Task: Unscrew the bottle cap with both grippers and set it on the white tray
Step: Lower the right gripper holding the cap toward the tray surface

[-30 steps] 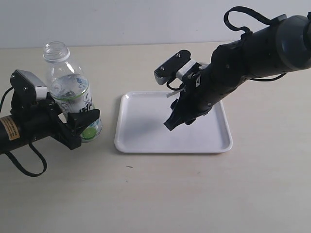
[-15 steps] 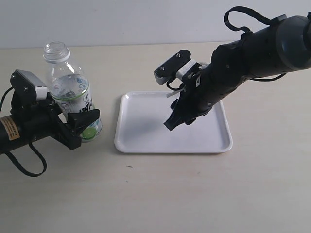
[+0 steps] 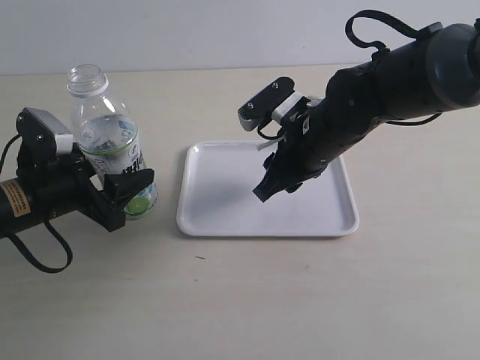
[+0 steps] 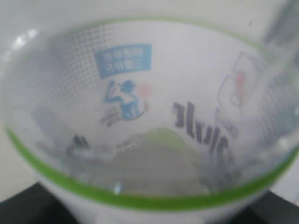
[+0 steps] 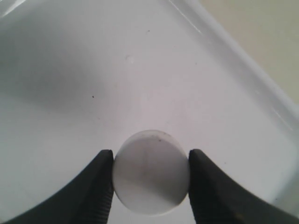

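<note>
While pinched by right claw (image 3: 264,192), bottle cap (image 5: 150,179) over tray (image 3: 225,217); left claw (image 3: 124,187) clamped on seemingly part-full bottle (image 3: 105,127).

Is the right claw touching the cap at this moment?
Touching. The right wrist view shows the cap sitting between the jaws of the right claw. Both black jaws press against its sides, with no gap visible.

Beige tabletop (image 3: 225,300), pale grey wall (image 3: 225,30)

No visible change in right tool (image 3: 265,193), left tool (image 3: 124,191) or bottle (image 3: 105,135).
</note>
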Available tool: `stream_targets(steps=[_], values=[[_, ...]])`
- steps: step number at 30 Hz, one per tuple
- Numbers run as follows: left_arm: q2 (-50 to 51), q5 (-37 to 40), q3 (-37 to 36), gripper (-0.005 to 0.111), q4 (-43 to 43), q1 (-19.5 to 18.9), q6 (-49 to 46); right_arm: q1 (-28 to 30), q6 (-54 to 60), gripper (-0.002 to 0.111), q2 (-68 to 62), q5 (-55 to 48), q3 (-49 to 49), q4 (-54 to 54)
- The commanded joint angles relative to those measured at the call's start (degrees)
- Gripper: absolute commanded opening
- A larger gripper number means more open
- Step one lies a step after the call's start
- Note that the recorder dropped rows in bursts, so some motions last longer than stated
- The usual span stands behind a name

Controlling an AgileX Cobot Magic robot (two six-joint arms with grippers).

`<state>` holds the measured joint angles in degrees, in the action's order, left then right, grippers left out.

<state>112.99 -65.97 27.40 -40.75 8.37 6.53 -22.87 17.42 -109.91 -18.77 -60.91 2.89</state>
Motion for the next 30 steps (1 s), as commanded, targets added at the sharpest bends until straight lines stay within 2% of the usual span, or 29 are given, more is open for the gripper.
stream_targets(steps=[1,11,30], values=[[-0.28,-3.20,0.09,0.000,0.86,0.18,-0.10,0.32,0.31,0.000,0.47,1.84,0.02,-0.27],[-0.28,-3.20,0.09,0.000,0.86,0.18,-0.10,0.32,0.31,0.000,0.47,-1.45,0.02,-0.17],[-0.28,-3.09,0.09,0.000,0.46,0.18,-0.12,0.32,0.31,0.000,-2.29,-1.34,0.02,0.19]])
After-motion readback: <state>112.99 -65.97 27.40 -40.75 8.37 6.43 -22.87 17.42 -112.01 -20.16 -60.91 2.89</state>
